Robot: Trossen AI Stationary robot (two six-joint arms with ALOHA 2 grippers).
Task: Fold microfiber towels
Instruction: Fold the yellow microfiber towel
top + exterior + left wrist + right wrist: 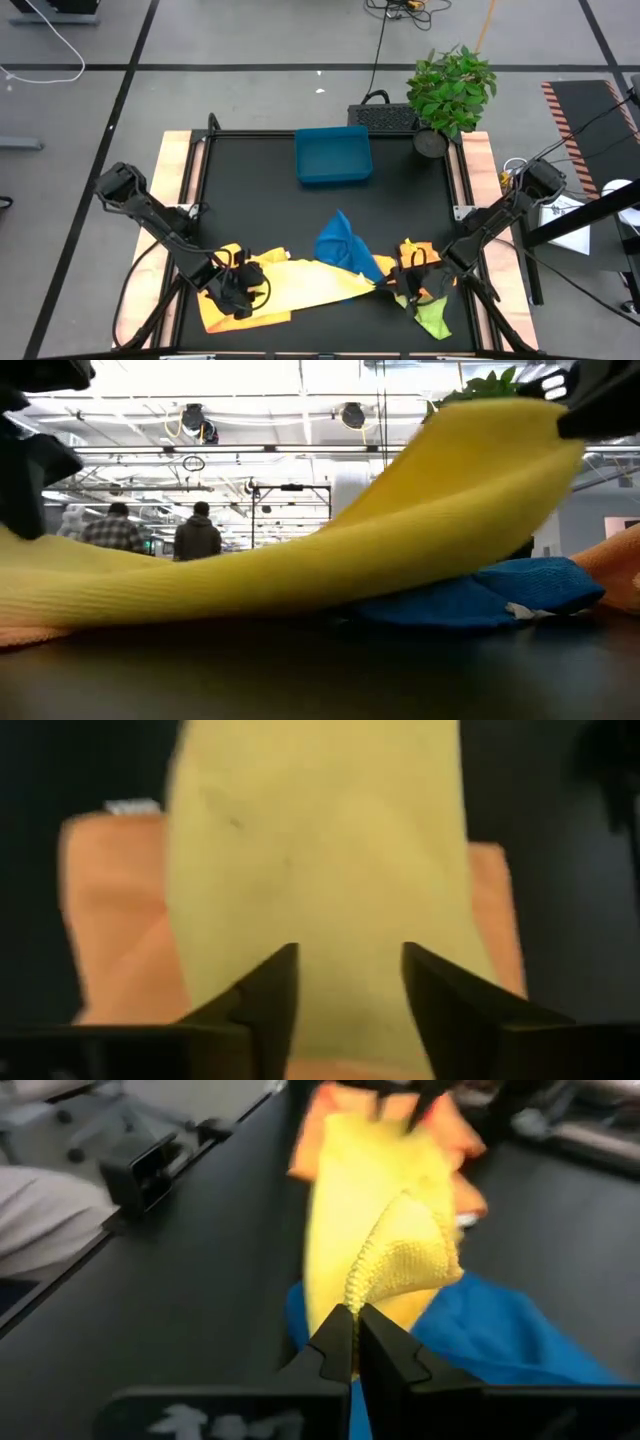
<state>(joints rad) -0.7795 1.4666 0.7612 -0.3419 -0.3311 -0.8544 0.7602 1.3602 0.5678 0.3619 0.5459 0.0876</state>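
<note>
A pale yellow towel [310,280] stretches along the table's near side between my two grippers. Its left end lies on an orange-yellow towel [245,315], and its middle passes over a blue towel [340,245]. My right gripper [400,270] is shut on its right end, raised above the table [500,450]. My left gripper [350,990] is open over the left end, and the yellow cloth [320,840] shows between its fingers; I cannot tell whether they touch it. A lime green towel [433,318] and another orange one [435,278] lie below my right gripper. My right gripper pinches a bunched fold at the yellow towel's right end [385,1270] between its two shut fingers. That end is lifted clear of the table. From it the towel slopes down toward the table's left [300,560], over the blue towel [480,595], and sags a little.
A rigid blue tray [333,155] stands at the table's far middle. A potted plant [450,90] is at the far right corner. The black mat between the tray and the towels is bare. People stand far off in the room behind [198,535].
</note>
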